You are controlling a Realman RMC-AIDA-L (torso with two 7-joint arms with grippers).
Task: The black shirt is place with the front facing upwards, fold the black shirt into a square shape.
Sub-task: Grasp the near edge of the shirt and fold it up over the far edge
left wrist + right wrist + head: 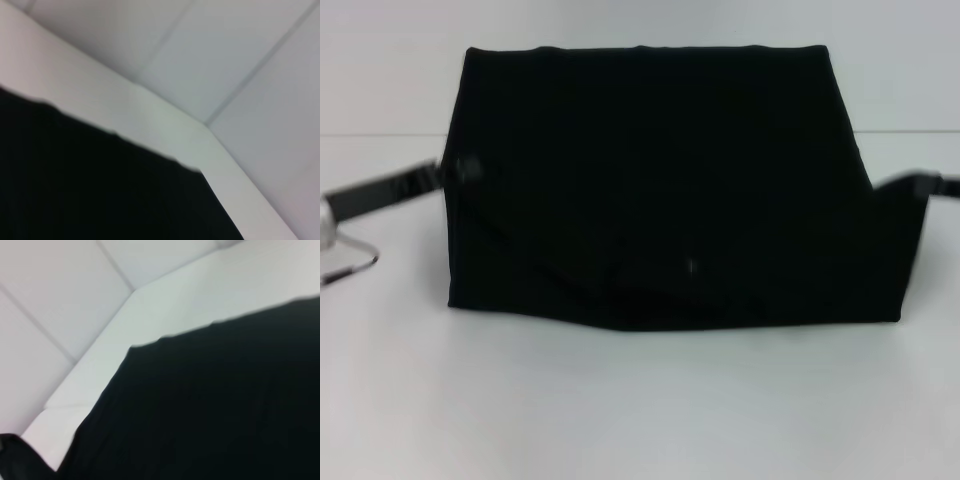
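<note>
The black shirt (670, 190) is seen in the head view as a broad dark shape on the white tabletop (640, 400), folded into a wide block. Its long axis is laid across the tabletop from left to right, and its far edge lies towards the back edge of the tabletop. No lettering is shown.

The left claw (445, 175) is placed at the shirt's left edge and the right claw (910, 185) at its right edge, each at about mid-height. Cloth is most likely held in the right claw. How far either claw is open, and whether cloth is held in the left, cannot be told.

In both wrist views, black cloth (100, 190) (210, 405) is shown against the pale tabletop edge.
</note>
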